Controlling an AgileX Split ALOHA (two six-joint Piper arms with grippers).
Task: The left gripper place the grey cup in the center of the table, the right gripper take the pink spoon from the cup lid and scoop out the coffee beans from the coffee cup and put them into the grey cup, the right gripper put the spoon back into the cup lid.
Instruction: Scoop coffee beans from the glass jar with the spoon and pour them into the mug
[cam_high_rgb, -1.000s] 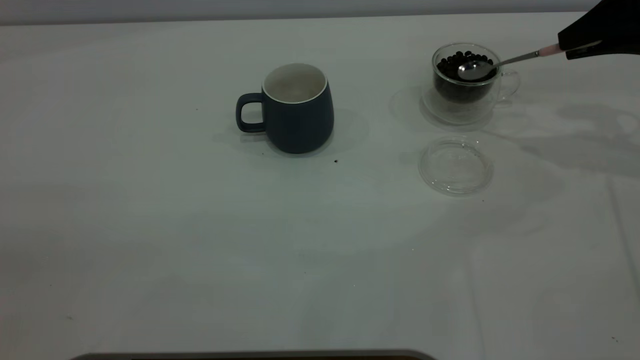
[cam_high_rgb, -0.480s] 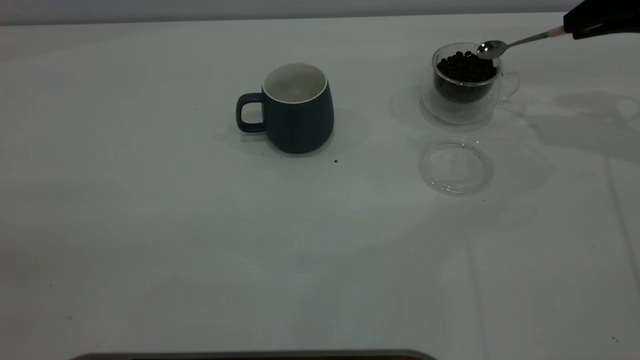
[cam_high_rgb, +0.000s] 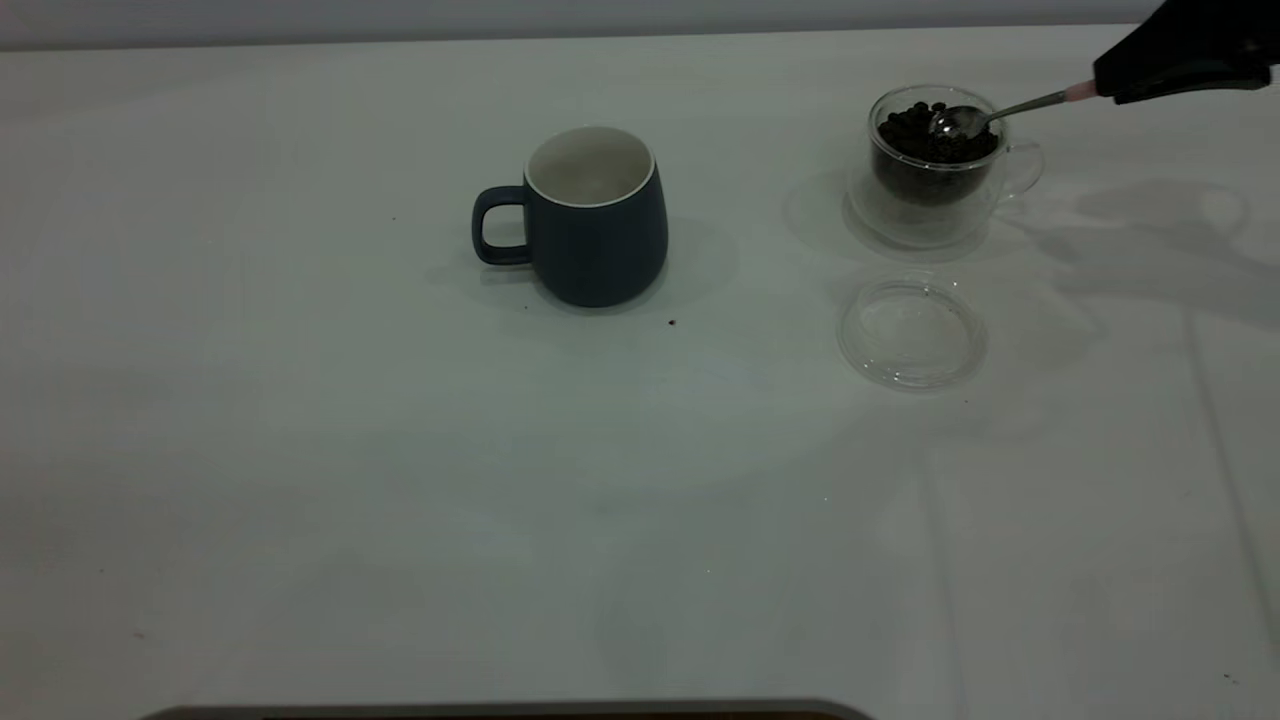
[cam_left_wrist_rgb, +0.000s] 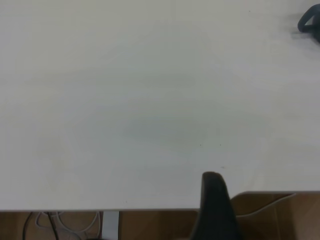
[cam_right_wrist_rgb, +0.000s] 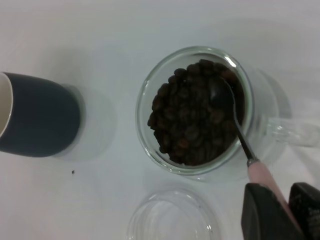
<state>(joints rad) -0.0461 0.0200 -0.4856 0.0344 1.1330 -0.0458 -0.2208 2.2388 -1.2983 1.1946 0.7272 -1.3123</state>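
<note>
The grey cup (cam_high_rgb: 597, 218) stands upright near the table's (cam_high_rgb: 400, 480) middle, handle to the left, and shows beside the glass in the right wrist view (cam_right_wrist_rgb: 40, 116). At the far right stands the clear coffee cup (cam_high_rgb: 937, 170) full of coffee beans (cam_right_wrist_rgb: 192, 122). My right gripper (cam_high_rgb: 1108, 86) is shut on the pink spoon (cam_right_wrist_rgb: 264, 176) by its handle end. The spoon's bowl (cam_high_rgb: 955, 122) dips into the beans near the rim on the handle side. In front of the glass lies the cup lid (cam_high_rgb: 912, 334), with nothing in it. My left gripper (cam_left_wrist_rgb: 216, 200) is parked at the table's edge.
A tiny dark speck (cam_high_rgb: 671, 322) lies just right of the grey cup's base. In the left wrist view the table's edge (cam_left_wrist_rgb: 150, 209) runs across, with a brown floor and cables beyond, and the grey cup's handle (cam_left_wrist_rgb: 310, 24) peeks in at a corner.
The spoon rose from the beans to the glass's far rim, then came back down so its bowl sits in the beans again. The right gripper moved with it.
</note>
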